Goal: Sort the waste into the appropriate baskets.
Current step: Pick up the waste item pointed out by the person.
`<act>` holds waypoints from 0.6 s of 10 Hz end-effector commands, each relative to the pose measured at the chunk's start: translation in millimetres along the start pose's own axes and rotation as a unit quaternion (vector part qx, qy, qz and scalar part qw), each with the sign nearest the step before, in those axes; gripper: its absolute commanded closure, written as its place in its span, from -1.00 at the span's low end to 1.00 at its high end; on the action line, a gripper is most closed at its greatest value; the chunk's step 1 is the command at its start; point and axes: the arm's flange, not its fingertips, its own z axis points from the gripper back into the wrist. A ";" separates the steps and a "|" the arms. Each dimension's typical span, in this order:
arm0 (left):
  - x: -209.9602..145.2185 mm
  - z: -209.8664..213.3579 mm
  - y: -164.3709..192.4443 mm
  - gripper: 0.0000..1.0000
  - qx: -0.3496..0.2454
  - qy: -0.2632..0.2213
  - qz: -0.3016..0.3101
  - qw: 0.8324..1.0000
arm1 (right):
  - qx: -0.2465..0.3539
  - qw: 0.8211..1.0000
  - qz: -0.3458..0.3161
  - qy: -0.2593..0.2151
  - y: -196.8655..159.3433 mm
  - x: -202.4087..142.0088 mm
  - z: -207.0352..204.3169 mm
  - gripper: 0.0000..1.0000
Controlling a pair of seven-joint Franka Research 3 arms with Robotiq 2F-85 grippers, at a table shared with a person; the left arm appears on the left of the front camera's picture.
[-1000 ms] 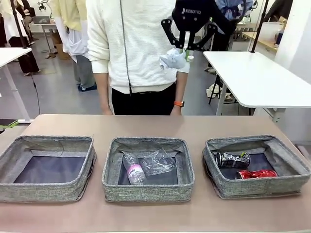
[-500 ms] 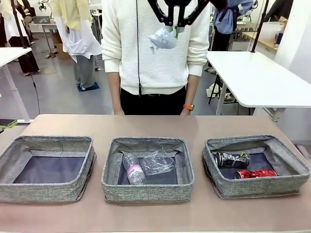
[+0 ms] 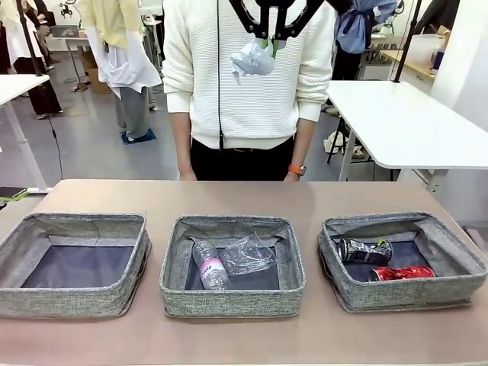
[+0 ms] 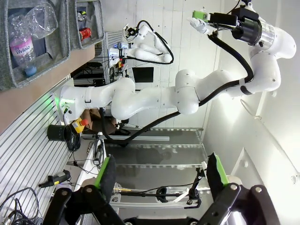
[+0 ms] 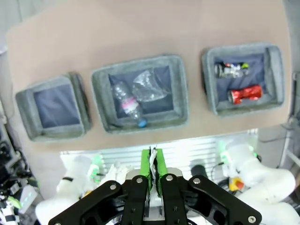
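Note:
High above the table, my right gripper is shut on the crumpled white paper wad, in front of the person's chest. In the right wrist view its green pads pinch a sliver of white paper, far above three grey baskets. The left basket holds nothing. In the middle basket lie the clear bottle with a pink label and the clear plastic cup. The crushed dark can and red soda can lie in the right basket. My left gripper is open, facing away from the table.
A person in a white sweater stands at the far edge, arms hanging down. A white table stands behind at the right. The brown tabletop runs bare between the baskets and the person.
My right gripper has carried the paper wad up and to the left, mostly in the first half second. The person has shifted slightly to the right.

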 end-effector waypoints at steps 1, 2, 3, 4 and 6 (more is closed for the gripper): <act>-0.9 -1.2 -2.5 -1.00 -0.009 0.001 -0.010 1.000 | 0.001 1.000 -0.005 -0.001 -1.3 -2.3 2.0 0.89; -0.9 -1.2 -2.5 -1.00 -0.009 0.001 -0.010 1.000 | 0.001 1.000 -0.005 -0.001 -1.3 -2.3 2.0 0.89; -0.9 -1.2 -2.5 -1.00 -0.009 0.001 -0.010 1.000 | 0.001 1.000 -0.005 -0.001 -1.3 -2.3 2.0 0.89; -0.9 -1.2 -2.5 -1.00 -0.009 0.001 -0.010 1.000 | 0.001 1.000 -0.005 -0.001 -1.3 -2.3 2.0 0.89; -0.9 -1.2 -2.5 -1.00 -0.009 0.001 -0.010 1.000 | 0.001 1.000 -0.005 -0.001 -1.3 -2.3 2.0 0.89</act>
